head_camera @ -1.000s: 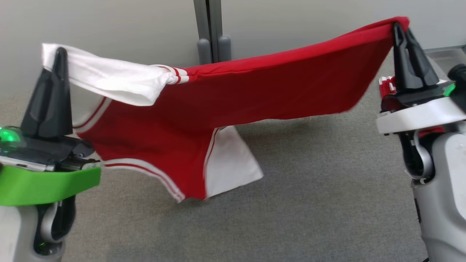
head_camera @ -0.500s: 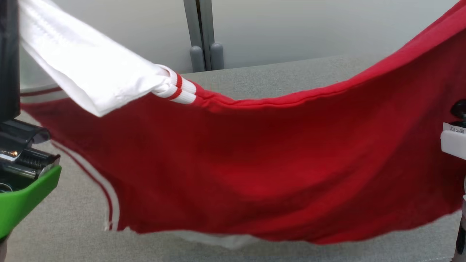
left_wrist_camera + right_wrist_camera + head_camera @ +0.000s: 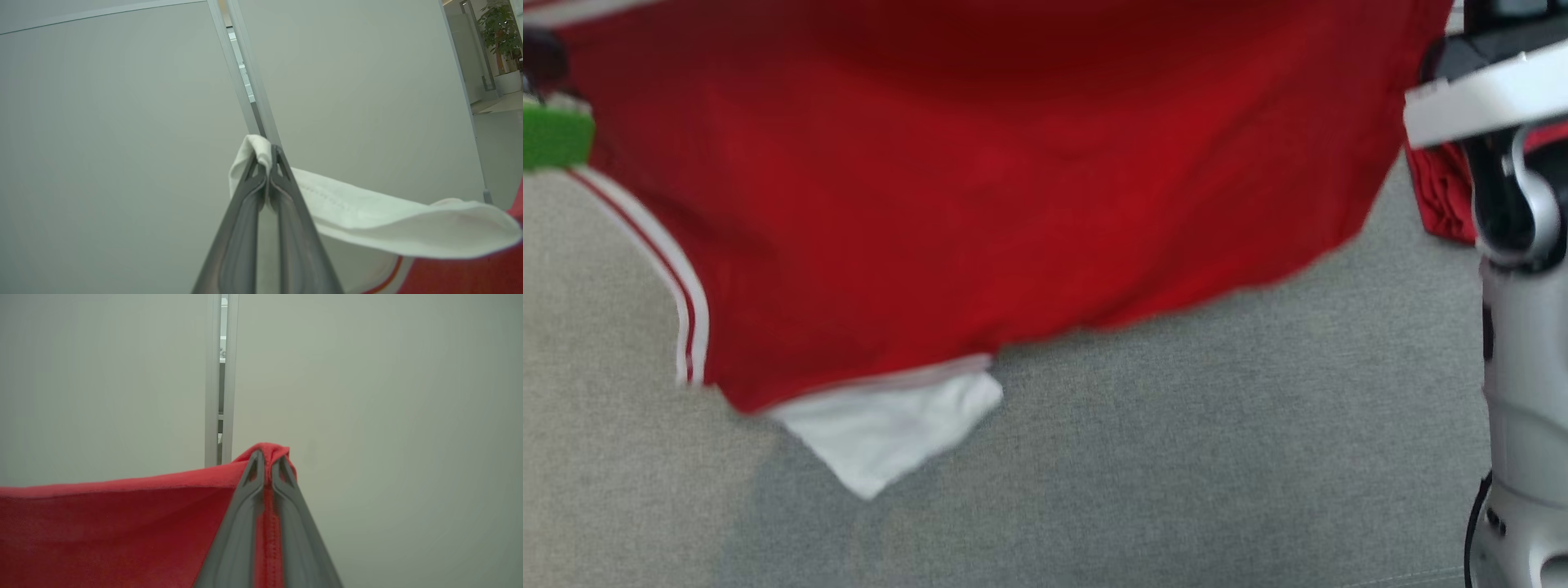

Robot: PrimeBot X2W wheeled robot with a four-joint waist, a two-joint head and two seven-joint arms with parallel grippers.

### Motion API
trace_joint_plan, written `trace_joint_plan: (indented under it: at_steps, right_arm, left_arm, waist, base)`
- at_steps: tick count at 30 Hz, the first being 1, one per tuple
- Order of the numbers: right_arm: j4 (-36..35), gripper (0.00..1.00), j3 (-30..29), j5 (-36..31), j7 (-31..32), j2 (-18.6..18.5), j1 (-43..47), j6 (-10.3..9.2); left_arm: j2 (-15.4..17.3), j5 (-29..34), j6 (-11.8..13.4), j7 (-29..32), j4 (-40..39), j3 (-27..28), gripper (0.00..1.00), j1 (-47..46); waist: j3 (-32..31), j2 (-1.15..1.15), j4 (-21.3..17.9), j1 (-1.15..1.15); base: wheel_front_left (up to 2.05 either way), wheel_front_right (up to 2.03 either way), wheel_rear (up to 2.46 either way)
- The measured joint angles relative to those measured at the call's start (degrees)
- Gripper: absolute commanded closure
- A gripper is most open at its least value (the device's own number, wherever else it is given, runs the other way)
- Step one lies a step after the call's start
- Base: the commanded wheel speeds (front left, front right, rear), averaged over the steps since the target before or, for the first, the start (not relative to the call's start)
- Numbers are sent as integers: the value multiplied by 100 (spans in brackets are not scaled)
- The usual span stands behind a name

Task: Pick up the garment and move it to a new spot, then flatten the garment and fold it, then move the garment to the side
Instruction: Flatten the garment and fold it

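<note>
The garment (image 3: 1013, 188) is a red shirt with white sleeves and white stripe trim, hanging in the air and spread wide across the head view. A white sleeve tip (image 3: 882, 433) dangles just above the grey surface. My left gripper (image 3: 267, 157) is shut on a white sleeve (image 3: 367, 216), pinching its edge at the fingertips. My right gripper (image 3: 267, 461) is shut on the garment's red hem (image 3: 122, 522), which drapes to the left in the right wrist view. In the head view, my right wrist (image 3: 1486, 106) shows at the top right and a green part of my left wrist (image 3: 556, 139) at the far left.
A grey fabric-covered surface (image 3: 1176, 457) lies under the hanging cloth. More red fabric (image 3: 1441, 192) lies beside my right arm. Pale partition panels (image 3: 122, 122) with a metal post (image 3: 220, 384) stand behind.
The garment has risen and come closer to the head camera, now covering the upper picture. Both grippers have gone up out of the head view's frame, still shut on the cloth.
</note>
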Motion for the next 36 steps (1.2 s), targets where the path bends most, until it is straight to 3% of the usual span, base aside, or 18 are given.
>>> trace_joint_plan:
  at_steps: [10,14,19,26,36]
  right_arm:
    - [3194,100,-100,-1406,-1125,263,-3407,1]
    - [4219,100,-386,-1907,-1553,347,-3981,1]
    - [5211,100,-668,-2272,-1970,425,-3985,1]
    - [5855,100,-485,-2336,-2178,446,-3434,1]
    - [4687,100,143,-1279,-2189,452,-1869,1]
  left_arm:
    - [-715,877,-100,-929,2956,-520,100,-3312]
    - [-1188,918,-70,-1438,3907,-666,100,-3715]
    - [-1608,710,-136,-1889,4657,-748,100,-3544]
    - [-1808,393,-237,-2040,4379,-753,100,-2475]
    - [-1939,158,-260,-2047,2726,23,100,-170]
  waist:
    - [1008,0,101,0]
    - [1341,0,197,0]
    - [1672,0,355,1]
    - [2024,0,524,1]
    - [1954,0,471,0]
  base:
    - [0,0,0]
    - [0,0,0]
    - [0,0,0]
    - [0,0,0]
    - [0,0,0]
